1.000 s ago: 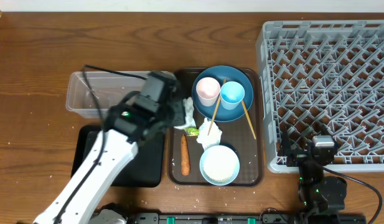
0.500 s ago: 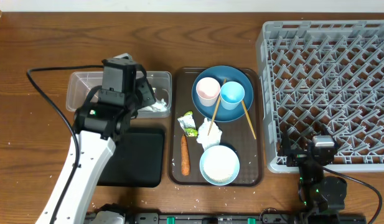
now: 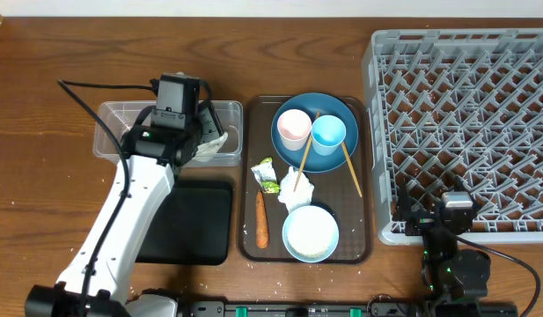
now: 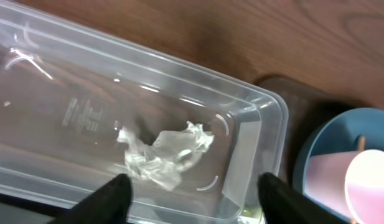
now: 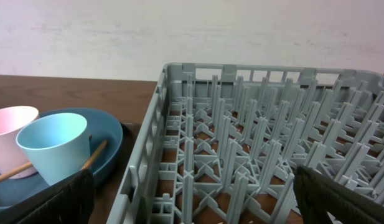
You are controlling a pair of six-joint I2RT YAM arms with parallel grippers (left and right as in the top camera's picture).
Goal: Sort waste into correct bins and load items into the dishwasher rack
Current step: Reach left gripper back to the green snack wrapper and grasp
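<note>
Overhead: the left gripper [image 3: 201, 134] hangs over the right end of the tub [image 3: 113, 132], which stands at the desk's left, behind the black tray [image 3: 201, 238]. A white paper scrap [image 3: 218, 141] lies in that end of the tub, just beside the gripper. On the brown tray [image 3: 246, 198] at mid-desk, the wrapper [image 3: 268, 174] sits by the left edge. The carrot [image 3: 261, 220] is toward the near-left corner, its long axis running front to back. At the far end is the plate [image 3: 341, 110], carrying the pink cup [image 3: 295, 128] and blue cup [image 3: 328, 134], and the bowl [image 3: 310, 233] is at the near edge. The rack [image 3: 465, 114] fills the desk's right side, and the right gripper [image 3: 438, 211] sits at its near-left corner.

Left wrist: the jaws stand well apart with nothing between them. The scrap lies loose on the tub floor below, touching neither finger [image 4: 107, 199].

Right wrist: both fingers [image 5: 55, 199] are spread wide and empty, facing the rack, with the cups off to their left.

The remaining waste lies to the right of the left gripper, just over the tub's right wall, and the wrapper is the nearest piece. The left arm is much closer than the right. For the carrot, the jaws would likely need to close across its width, from left and right.
</note>
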